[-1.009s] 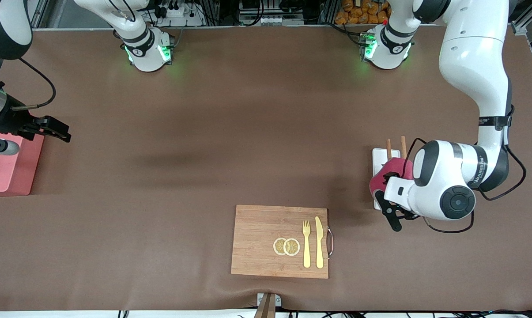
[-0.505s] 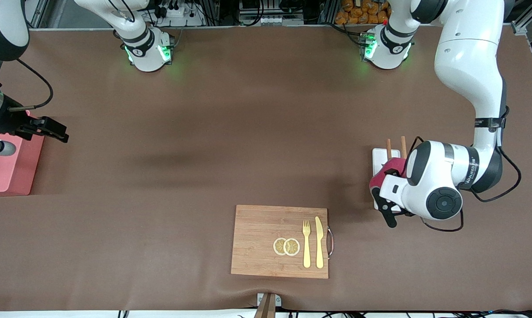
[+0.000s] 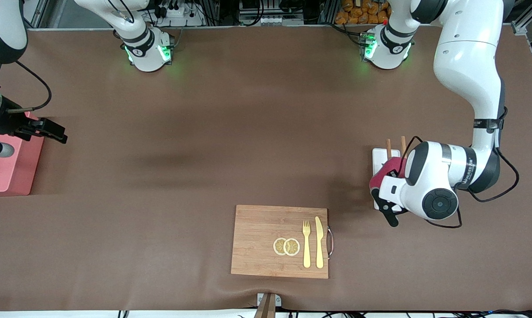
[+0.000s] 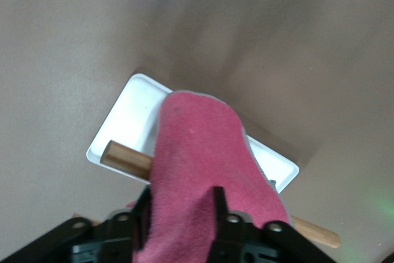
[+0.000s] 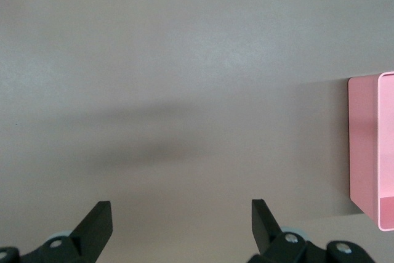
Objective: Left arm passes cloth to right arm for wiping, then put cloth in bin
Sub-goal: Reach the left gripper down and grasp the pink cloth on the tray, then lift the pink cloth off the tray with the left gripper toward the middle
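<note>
The crimson cloth (image 3: 382, 176) hangs over wooden sticks above a flat white tray (image 3: 379, 155) toward the left arm's end of the table. My left gripper (image 3: 387, 205) is down on it, and the left wrist view shows the left gripper (image 4: 180, 198) with a fold of the cloth (image 4: 197, 140) filling the gap between its black fingers (image 4: 217, 201). My right gripper (image 3: 54, 131) hangs open over the table beside the salmon-pink bin (image 3: 7, 170). In the right wrist view the right gripper (image 5: 181, 214) holds nothing, and the bin (image 5: 369, 152) shows at the picture's edge.
Two wooden sticks (image 3: 388, 149) are held up above the tray, partly under the cloth; one stick (image 4: 126, 158) pokes out in the left wrist view over the tray (image 4: 132, 121). A wooden board (image 3: 266, 238) with a fork, a knife and two lemon slices lies nearer the front camera.
The left gripper's fingers have closed onto the cloth, and the left arm has shifted slightly toward the tray. The right gripper has barely moved.
</note>
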`<state>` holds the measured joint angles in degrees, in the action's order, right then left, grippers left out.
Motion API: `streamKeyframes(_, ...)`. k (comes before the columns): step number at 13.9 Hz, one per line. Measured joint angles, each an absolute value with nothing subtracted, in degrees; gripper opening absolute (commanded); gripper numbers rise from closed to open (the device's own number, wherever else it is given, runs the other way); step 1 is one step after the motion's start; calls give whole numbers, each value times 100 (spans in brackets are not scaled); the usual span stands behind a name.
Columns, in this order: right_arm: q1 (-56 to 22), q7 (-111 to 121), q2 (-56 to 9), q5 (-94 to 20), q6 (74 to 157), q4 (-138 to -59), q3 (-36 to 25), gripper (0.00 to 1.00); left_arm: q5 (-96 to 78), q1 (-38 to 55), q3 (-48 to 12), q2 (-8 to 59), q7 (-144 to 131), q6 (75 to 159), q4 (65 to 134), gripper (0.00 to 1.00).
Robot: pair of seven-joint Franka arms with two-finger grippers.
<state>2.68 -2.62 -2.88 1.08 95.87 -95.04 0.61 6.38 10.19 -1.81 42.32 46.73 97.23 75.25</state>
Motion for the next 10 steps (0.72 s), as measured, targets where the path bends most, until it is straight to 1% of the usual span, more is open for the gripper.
streamKeyframes(6,268,-262,-289,108,9587,-9504,61,100,660,1019,-169,4141,4354,9624,7392,0)
streamKeyframes(10,269,-266,-293,108,9589,-9503,61,100,489,1043,-312,3592,3503,9324,7300,0)
